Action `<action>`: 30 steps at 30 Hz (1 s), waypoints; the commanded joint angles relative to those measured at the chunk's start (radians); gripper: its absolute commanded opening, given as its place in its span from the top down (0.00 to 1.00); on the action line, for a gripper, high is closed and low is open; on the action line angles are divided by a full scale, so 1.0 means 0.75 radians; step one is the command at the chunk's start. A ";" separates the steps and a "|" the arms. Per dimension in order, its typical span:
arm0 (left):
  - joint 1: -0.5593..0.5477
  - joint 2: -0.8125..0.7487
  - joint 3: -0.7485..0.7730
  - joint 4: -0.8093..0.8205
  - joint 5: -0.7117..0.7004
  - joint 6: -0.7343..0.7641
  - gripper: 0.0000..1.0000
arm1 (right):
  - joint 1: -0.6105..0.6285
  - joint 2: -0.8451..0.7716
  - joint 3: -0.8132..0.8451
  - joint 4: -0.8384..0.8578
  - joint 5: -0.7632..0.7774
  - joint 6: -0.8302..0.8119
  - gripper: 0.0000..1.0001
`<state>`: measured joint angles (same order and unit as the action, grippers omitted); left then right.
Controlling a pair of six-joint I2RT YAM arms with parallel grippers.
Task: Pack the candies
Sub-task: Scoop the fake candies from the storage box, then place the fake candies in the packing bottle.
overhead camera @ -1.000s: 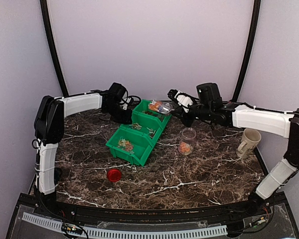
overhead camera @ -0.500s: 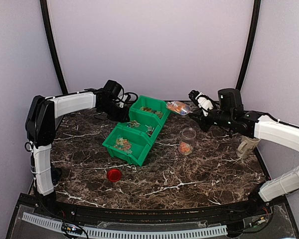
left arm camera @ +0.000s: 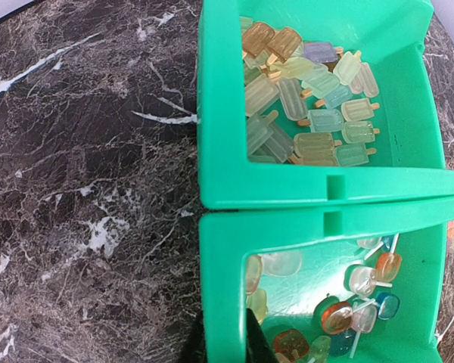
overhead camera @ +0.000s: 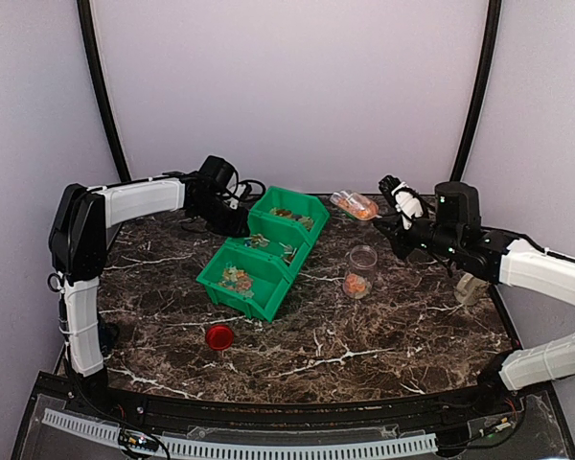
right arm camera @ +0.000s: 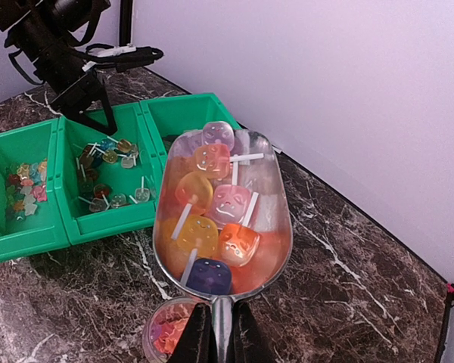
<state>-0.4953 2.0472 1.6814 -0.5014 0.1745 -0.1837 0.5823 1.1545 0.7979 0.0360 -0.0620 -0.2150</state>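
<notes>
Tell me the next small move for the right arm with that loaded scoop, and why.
Probably draw the scoop back and down until its tip sits over the clear jar. The right gripper is shut on the handle, the scoop is heaped with candies, and the wrist view shows the jar under the handle end, not the tip, so pouring now would likely spill.

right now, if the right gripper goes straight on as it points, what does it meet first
Likely the far end of the green bin, reached first by the held scoop; height is unclear.

Pale lilac walls (overhead camera: 287,96); dark marble tabletop (overhead camera: 364,335).
</notes>
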 commanded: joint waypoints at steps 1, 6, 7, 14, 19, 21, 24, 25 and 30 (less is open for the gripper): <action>0.001 -0.165 0.019 0.114 0.069 -0.026 1.00 | -0.009 -0.029 0.023 0.020 0.059 0.030 1.00; 0.003 -0.173 0.008 0.114 0.052 -0.014 1.00 | -0.008 -0.065 0.075 -0.149 0.096 0.075 1.00; 0.002 -0.173 0.008 0.114 0.047 -0.013 1.00 | -0.008 -0.070 0.089 -0.189 0.109 0.085 1.00; 0.001 -0.169 0.008 0.117 0.051 -0.013 1.00 | 0.007 -0.103 0.163 -0.469 0.163 0.159 1.00; 0.000 -0.169 0.010 0.114 0.048 -0.012 1.00 | 0.026 -0.147 0.197 -0.610 0.190 0.202 1.00; 0.001 -0.169 0.009 0.114 0.045 -0.013 1.00 | 0.043 -0.163 0.201 -0.648 0.193 0.211 1.00; 0.000 -0.171 0.008 0.113 0.044 -0.013 1.00 | 0.071 -0.187 0.194 -0.698 0.214 0.228 1.00; 0.000 -0.171 0.008 0.112 0.044 -0.013 1.00 | 0.084 -0.197 0.188 -0.709 0.215 0.231 1.00; 0.002 -0.175 0.008 0.112 0.039 -0.008 1.00 | 0.118 -0.213 0.172 -0.762 0.245 0.264 1.00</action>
<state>-0.4953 2.0438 1.6783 -0.5018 0.1665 -0.1833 0.6518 1.0149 0.9115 -0.5159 0.0906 -0.0536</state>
